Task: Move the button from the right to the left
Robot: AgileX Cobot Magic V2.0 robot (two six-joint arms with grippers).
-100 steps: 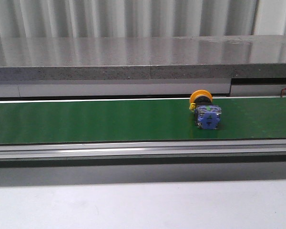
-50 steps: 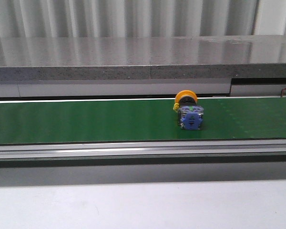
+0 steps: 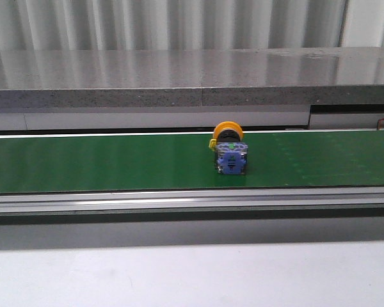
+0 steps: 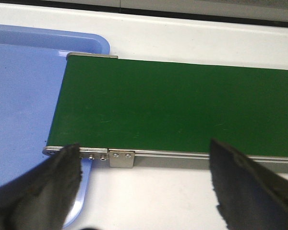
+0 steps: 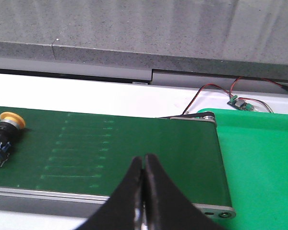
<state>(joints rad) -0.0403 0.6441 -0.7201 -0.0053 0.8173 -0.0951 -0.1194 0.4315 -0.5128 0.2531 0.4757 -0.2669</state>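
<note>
The button (image 3: 230, 152), with a yellow-orange cap and a blue-grey body, lies on its side on the green conveyor belt (image 3: 102, 163), a little right of the middle in the front view. It also shows at the edge of the right wrist view (image 5: 4, 136). My right gripper (image 5: 143, 163) is shut and empty, above the belt near its right end, well apart from the button. My left gripper (image 4: 144, 167) is open and empty, near the belt's left end; the button is out of its view. Neither gripper shows in the front view.
A blue tray (image 4: 19, 96) lies under the belt's left end. A bright green surface (image 5: 259, 163) adjoins the belt's right end, with a small circuit board and wires (image 5: 240, 103) behind it. A grey stone ledge (image 3: 179, 77) runs behind the belt.
The button has travelled leftward along the belt, from right of centre towards the middle. No gripper is touching it.
</note>
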